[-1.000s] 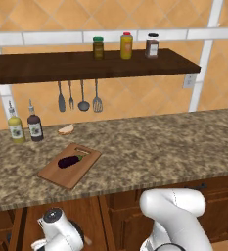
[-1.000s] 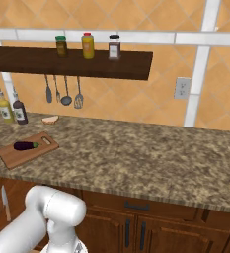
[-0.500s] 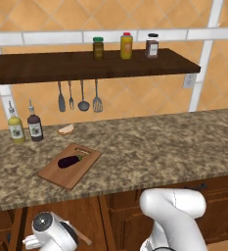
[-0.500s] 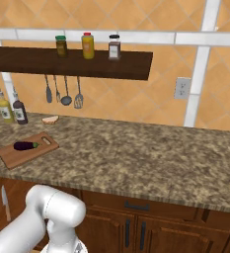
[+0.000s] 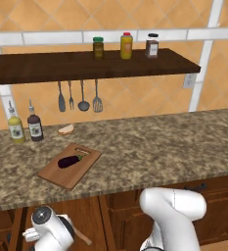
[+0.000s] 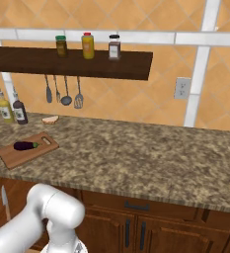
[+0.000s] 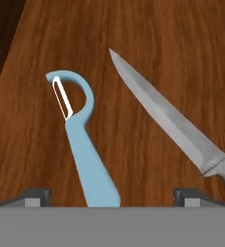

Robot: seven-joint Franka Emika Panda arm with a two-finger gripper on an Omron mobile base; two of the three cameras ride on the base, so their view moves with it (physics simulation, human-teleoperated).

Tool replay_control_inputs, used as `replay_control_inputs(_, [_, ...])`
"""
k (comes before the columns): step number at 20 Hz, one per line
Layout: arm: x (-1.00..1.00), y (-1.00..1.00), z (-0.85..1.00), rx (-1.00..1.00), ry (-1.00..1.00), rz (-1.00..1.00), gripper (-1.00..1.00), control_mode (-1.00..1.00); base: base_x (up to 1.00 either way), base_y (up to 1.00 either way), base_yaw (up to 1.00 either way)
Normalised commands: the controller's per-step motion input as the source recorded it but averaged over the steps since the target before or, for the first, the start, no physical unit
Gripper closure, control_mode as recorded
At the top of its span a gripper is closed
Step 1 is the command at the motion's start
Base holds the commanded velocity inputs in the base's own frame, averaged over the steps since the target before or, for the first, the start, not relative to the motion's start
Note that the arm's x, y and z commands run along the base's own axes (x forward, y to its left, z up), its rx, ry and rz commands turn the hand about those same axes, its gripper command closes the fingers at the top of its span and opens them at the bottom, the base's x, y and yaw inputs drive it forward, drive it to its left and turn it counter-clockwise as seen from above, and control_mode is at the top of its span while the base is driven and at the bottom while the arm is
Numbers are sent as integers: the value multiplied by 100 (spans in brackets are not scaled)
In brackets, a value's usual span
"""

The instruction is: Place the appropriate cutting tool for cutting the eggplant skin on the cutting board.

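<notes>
In the hand view, the small peeler with a light blue handle and pale loop-shaped head (image 7: 80, 140) lies flat on a brown wooden surface, its long axis running away from the gripper (image 7: 112, 197), handle end nearest and between the two dark fingertips (image 7: 34, 196). The fingertips stand wide apart, holding and touching nothing. Just right of the peeler lies the long silver-bladed knife with a brown handle (image 7: 169, 120), angled. Up on the counter, the small dark purple eggplant (image 5: 69, 160) rests on the light brown wooden cutting board (image 5: 61, 174).
</notes>
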Motion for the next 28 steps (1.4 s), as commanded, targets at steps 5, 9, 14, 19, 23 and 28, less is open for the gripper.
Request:
replay_control_inputs(5, [31, 13, -9, 0, 10, 4, -100, -100, 0, 0, 0])
replay_control_inputs(9, [3, 19, -5, 0, 13, 4, -100, -100, 0, 0, 0])
replay_control_inputs(14, [0, 22, -11, 0, 8, 4, -100, -100, 0, 0, 0])
replay_control_inputs(19, [-14, 2, -41, 0, 1, 2, -100, -100, 0, 0, 0])
replay_control_inputs(23, [-32, 0, -54, 0, 0, 0, 100, -100, 0, 0, 0])
replay_control_inputs(28, [-32, -16, -36, 0, 0, 0, 100, -100, 0, 0, 0])
